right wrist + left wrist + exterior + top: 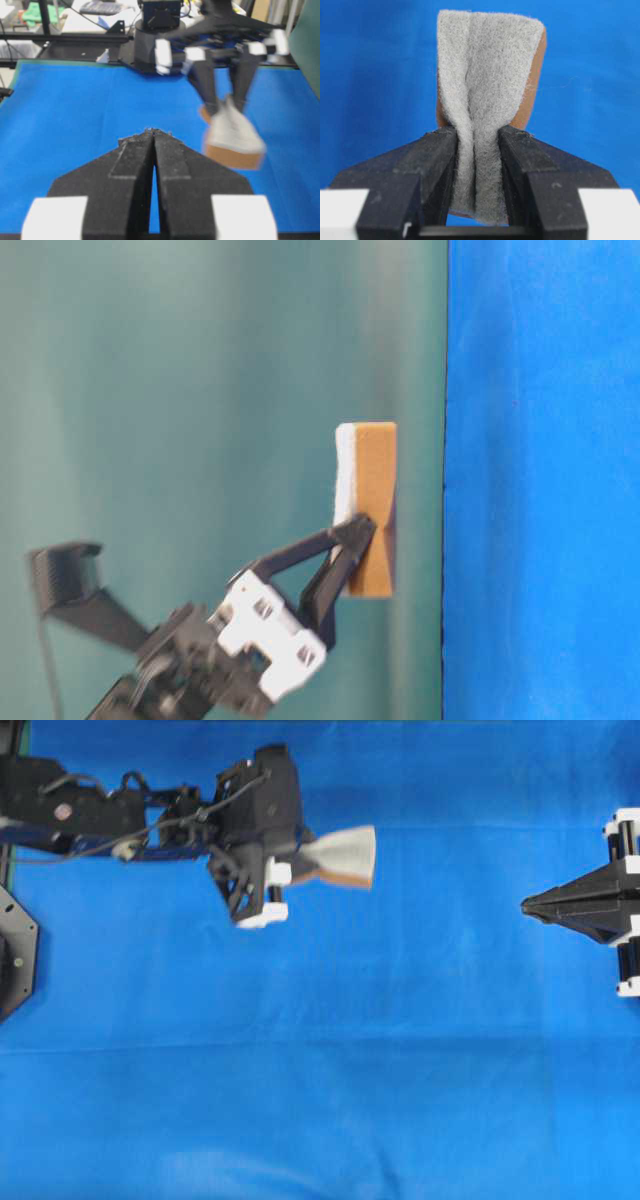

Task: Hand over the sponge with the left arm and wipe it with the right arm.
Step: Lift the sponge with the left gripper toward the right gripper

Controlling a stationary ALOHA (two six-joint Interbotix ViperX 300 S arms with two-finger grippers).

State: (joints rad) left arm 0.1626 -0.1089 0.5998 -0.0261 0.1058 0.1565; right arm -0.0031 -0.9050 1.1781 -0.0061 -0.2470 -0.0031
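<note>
My left gripper (300, 860) is shut on the sponge (345, 855) and holds it in the air above the blue cloth. The sponge's grey fuzzy face (487, 75) is pinched into a fold between the black fingers (432, 150), and its orange-brown layer shows behind. From table level the sponge (370, 505) stands upright with its orange side showing, clamped by the left gripper (352, 535). My right gripper (527, 905) sits at the right edge, shut and empty, tips pointing left. In the right wrist view the sponge (232, 137) hangs beyond and right of the shut right gripper (155, 132).
A blue cloth (330, 1070) covers the table. The left arm's black base (15, 955) is at the far left edge. A green backdrop (200, 390) fills the left two-thirds of the table-level view. Benches and equipment (75, 20) lie past the table's far edge.
</note>
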